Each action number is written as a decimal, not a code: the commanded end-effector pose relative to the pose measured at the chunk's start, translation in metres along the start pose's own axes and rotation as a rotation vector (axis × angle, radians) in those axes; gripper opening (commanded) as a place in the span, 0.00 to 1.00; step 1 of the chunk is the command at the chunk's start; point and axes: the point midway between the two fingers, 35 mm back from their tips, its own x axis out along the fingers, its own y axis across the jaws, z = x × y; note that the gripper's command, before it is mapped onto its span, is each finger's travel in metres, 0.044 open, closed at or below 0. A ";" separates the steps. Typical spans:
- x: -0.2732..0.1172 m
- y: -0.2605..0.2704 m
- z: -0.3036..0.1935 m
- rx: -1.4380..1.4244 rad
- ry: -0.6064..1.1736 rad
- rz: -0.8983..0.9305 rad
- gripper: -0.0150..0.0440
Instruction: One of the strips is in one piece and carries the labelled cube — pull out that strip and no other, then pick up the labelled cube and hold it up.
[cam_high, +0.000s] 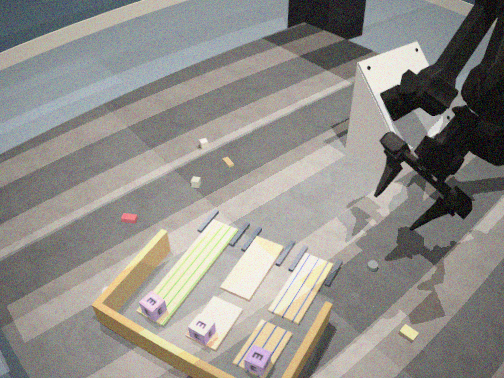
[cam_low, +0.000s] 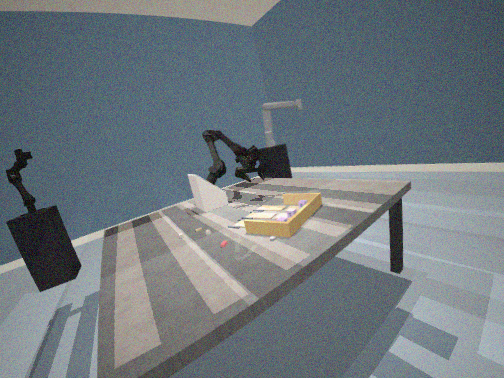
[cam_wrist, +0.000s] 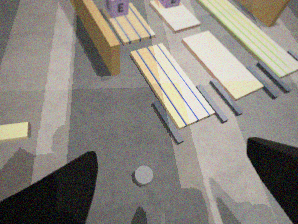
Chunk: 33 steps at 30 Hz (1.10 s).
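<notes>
A green-striped strip (cam_high: 195, 267) (cam_wrist: 245, 35) runs unbroken and bears a purple cube (cam_high: 152, 306) with a dark letter at its far end. A plain cream strip is in two pieces, a near one (cam_high: 252, 267) (cam_wrist: 222, 65) and a far one (cam_high: 224, 316) (cam_wrist: 177, 17) bearing a lettered purple cube (cam_high: 201, 331). A blue-striped strip is also split into a near piece (cam_high: 302, 287) (cam_wrist: 170, 85) and a far piece (cam_high: 267, 339) (cam_wrist: 132, 29) with a lettered purple cube (cam_high: 258, 361) (cam_wrist: 118, 6). My gripper (cam_high: 394, 212) (cam_wrist: 172, 152) is open and empty, above the table, away from the strips.
A yellow-brown wall (cam_high: 150, 345) (cam_low: 270, 228) encloses the strips' far ends and sides. Dark rails (cam_high: 208, 221) flank the near ends. A white slanted panel (cam_high: 367, 107) (cam_low: 207, 192) stands near the arm. A grey disc (cam_high: 372, 265) (cam_wrist: 143, 175), yellow block (cam_high: 409, 333) and red block (cam_high: 129, 218) lie about.
</notes>
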 end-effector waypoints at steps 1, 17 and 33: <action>0.001 -0.001 0.001 0.000 0.001 -0.001 0.93; 0.060 -0.089 0.077 0.026 -0.013 0.100 0.93; 0.044 -0.152 0.111 -0.006 -0.120 0.218 0.93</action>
